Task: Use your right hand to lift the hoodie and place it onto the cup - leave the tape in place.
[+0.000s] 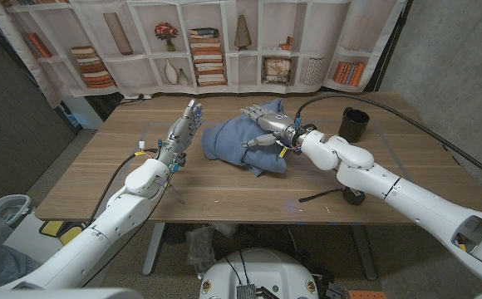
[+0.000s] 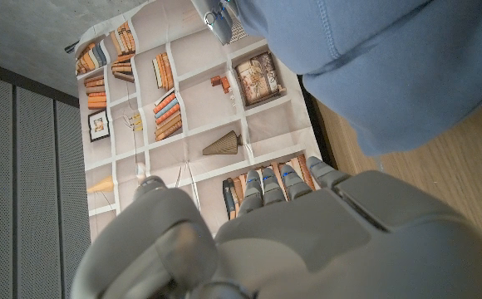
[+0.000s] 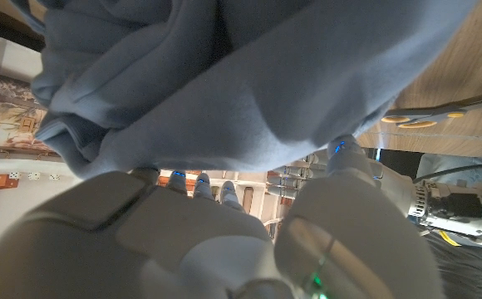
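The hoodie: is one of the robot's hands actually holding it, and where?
The right hand has its fingers on the blue hoodie near its top folds, but a closed grip cannot be told. The left hand holds nothing.

The head view is looking down from above over both arms onto the wooden table (image 1: 100, 178), facing a bookshelf-printed backdrop (image 1: 216, 41) at the far side; it is standing well back, taking in the whole tabletop. The left wrist view is looking along the palm side of the left hand (image 2: 307, 241), turned so the backdrop (image 2: 183, 116) is hanging beside the table (image 2: 457, 166), and is sitting near the blue hoodie (image 2: 391, 66). The right wrist view is pressing very close along the right hand (image 3: 224, 241) into the hoodie (image 3: 249, 83). All three are sharing the hoodie (image 1: 241, 143) and backdrop.
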Motion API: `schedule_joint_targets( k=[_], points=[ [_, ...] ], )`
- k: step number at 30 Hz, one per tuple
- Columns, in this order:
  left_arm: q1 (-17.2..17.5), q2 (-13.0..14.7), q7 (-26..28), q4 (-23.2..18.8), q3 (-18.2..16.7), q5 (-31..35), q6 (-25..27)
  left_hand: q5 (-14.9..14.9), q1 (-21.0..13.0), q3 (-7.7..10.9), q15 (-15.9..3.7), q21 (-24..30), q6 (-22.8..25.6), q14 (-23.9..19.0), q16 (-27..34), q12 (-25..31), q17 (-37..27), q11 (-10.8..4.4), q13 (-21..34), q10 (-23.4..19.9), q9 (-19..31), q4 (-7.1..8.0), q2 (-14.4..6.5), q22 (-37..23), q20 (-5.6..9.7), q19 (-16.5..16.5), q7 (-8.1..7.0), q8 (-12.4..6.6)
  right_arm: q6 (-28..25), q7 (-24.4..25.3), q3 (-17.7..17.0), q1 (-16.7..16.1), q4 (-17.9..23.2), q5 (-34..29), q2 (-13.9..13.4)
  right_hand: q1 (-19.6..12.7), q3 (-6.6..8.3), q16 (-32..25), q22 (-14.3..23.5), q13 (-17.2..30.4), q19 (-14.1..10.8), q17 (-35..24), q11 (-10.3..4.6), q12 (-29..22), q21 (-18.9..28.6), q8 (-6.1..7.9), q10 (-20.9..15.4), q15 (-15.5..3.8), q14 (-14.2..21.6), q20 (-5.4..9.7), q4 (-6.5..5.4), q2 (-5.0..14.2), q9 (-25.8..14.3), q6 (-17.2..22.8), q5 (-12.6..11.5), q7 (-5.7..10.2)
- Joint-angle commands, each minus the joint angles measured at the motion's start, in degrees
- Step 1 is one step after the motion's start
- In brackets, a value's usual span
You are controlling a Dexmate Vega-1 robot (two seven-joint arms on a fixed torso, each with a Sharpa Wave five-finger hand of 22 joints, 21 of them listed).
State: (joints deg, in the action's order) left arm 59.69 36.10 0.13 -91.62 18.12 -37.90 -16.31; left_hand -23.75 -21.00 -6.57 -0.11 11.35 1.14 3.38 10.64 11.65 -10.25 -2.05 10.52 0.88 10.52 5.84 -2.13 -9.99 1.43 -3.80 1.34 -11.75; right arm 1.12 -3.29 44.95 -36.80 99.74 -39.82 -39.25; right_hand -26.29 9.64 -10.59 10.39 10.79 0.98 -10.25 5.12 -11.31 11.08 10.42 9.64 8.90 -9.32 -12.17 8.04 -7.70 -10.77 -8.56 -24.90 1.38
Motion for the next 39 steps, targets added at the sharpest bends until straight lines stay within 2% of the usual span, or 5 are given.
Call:
schedule_joint_targets(
  k=[1, 18, 39],
  points=[
    [0.7, 0.0, 0.1, -0.1, -0.3, -0.4, -0.5, -0.4, -0.6, -0.58, 0.23, 0.0, 0.5, 0.0, 0.1, 0.0, -0.2, 0.10, 0.3, -0.3, 0.3, -0.07, -0.1, -0.3, -0.14, -0.5, 0.10, 0.06, -0.7, -1.8, 1.4, 1.0, -0.9, -0.3, 0.6, -0.5, -0.34, 0.0, 0.2, 0.1, -0.3, -0.2, -0.04, -0.1, 0.3, 0.22, 1.3, -0.04, -0.4, -0.16, -0.17, -0.06, -0.3, -0.3, -0.4, 0.02],
    [0.5, 0.0, -0.2, -0.1, -0.4, -0.3, -0.7, -0.4, -0.7, -0.79, 0.43, 0.1, 0.6, -0.3, 0.2, 0.0, -0.2, 0.17, 0.3, -0.4, 0.3, -0.04, -0.3, -0.3, -0.16, -0.5, 0.16, 0.07, -2.1, -2.7, 2.8, 1.9, -2.5, -0.7, 1.5, -0.7, -0.64, -0.2, 0.2, 0.1, -0.4, -0.2, 0.02, -0.2, 0.4, 0.52, 1.5, -0.07, -0.2, -0.16, -0.28, -0.02, -0.4, -0.1, -0.7, 0.08],
    [0.0, 0.3, 0.0, -0.6, -0.3, -0.5, 0.5, -0.4, -0.9, -1.04, 0.41, 0.0, 0.7, -0.4, 0.2, 0.0, -0.2, -0.02, 0.3, -0.4, 0.3, -0.03, -0.6, -0.3, -1.41, -0.8, 0.02, 0.11, -3.2, -3.0, 4.9, 3.3, -5.6, -1.7, 2.6, -0.6, -1.18, -0.6, 0.3, 0.1, -1.2, -0.2, -0.06, -0.7, 0.7, 0.97, 0.4, -0.26, 0.9, -0.11, -0.50, -0.07, -0.4, 0.7, -1.1, 0.28]
  ],
)
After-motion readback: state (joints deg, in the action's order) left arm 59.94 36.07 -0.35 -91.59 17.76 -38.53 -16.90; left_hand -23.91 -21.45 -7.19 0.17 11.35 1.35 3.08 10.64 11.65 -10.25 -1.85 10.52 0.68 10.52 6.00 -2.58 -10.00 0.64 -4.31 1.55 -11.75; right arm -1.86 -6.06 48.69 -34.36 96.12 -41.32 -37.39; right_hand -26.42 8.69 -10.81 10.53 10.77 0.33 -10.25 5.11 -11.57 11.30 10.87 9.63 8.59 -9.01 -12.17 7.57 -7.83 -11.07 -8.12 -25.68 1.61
